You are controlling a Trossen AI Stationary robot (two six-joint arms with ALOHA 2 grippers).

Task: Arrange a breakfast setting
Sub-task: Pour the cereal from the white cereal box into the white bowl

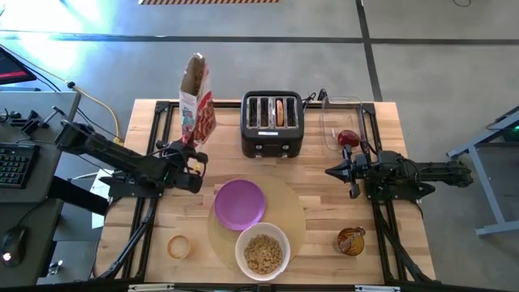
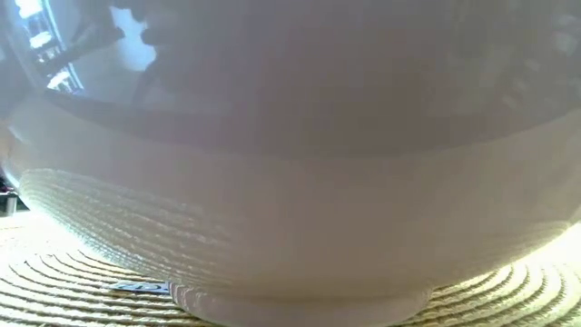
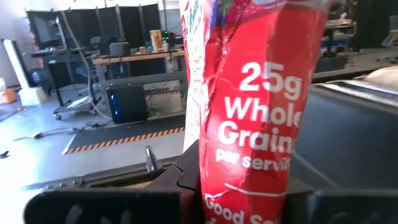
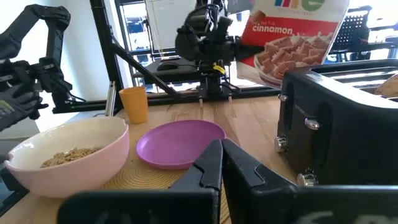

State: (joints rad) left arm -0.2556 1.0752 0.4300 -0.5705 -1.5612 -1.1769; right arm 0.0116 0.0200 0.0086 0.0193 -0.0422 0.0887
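From above, left gripper [image 1: 193,165] clamps the upright cereal box [image 1: 197,109] beside the toaster [image 1: 272,123], bowl [image 1: 263,251] nearer the front edge on the mat [image 1: 296,212]; right wrist view: right gripper [image 4: 221,163] pinched shut, empty, facing the plate [image 4: 180,142].

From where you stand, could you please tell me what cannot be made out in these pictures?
- Low view: the white bowl fills the frame, hiding the table behind it.
- Left wrist view: the red cereal box blocks part of the left gripper fingers.
- High view: the object in the clear container is too small to identify.
- Metal spoon: not seen anywhere.
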